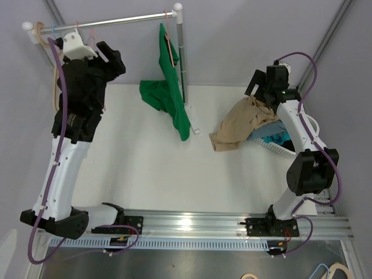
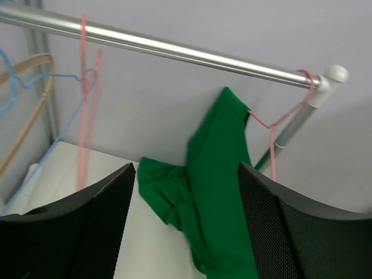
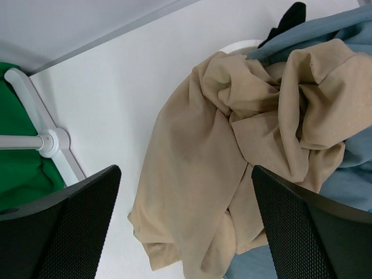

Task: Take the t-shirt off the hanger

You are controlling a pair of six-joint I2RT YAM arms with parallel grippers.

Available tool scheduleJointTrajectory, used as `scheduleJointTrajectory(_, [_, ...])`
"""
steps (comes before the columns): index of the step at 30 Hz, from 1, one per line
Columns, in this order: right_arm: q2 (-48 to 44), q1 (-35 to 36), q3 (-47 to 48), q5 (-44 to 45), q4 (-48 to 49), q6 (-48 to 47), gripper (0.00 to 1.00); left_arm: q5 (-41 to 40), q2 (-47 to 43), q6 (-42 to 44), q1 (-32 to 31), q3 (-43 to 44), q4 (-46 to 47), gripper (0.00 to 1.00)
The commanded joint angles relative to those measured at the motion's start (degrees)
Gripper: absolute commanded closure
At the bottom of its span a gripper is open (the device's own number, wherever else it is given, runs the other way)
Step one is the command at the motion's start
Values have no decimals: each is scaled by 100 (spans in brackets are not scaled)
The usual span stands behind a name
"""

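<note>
Currently, green t-shirt [image 2: 218, 192] hangs on one shoulder of pink hanger [image 2: 271, 136] at rail [image 2: 174, 51] end, left gripper [image 2: 186, 192] spread and empty, right gripper [image 3: 185, 174] spread, empty, above beige garment [image 3: 197, 133].

White arms [image 1: 64, 168], purple cables [image 1: 56, 64], black mesh-faced hands [image 2: 186, 171] [image 3: 186, 171].

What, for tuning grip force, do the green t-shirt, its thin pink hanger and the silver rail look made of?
Green t-shirt: soft matte fabric, likely cotton; it drapes and bunches in folds. Thin pink hanger: probably coated wire, being slim and sharply bent, though plastic is possible. Silver rail: metal tube with a satin finish, showing a bright highlight streak.
</note>
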Motion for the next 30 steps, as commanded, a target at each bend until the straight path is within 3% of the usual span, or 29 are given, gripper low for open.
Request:
scheduleJointTrajectory(1, [-347, 11, -9, -125, 156, -104, 0, 169, 39, -337, -290, -417, 781, 24])
scheduleJointTrajectory(8, [-567, -15, -132, -178, 191, -112, 0, 496, 1330, -339, -791, 338, 957, 26])
scheduleJointTrajectory(16, [-576, -138, -149, -274, 235, -139, 1, 487, 2894, -171, -1002, 2130, 518, 25])
scheduleJointTrajectory(30, [-365, -296, -167, -538, 428, -121, 1, 734, 4134, -31, -1073, 3151, 851, 25])
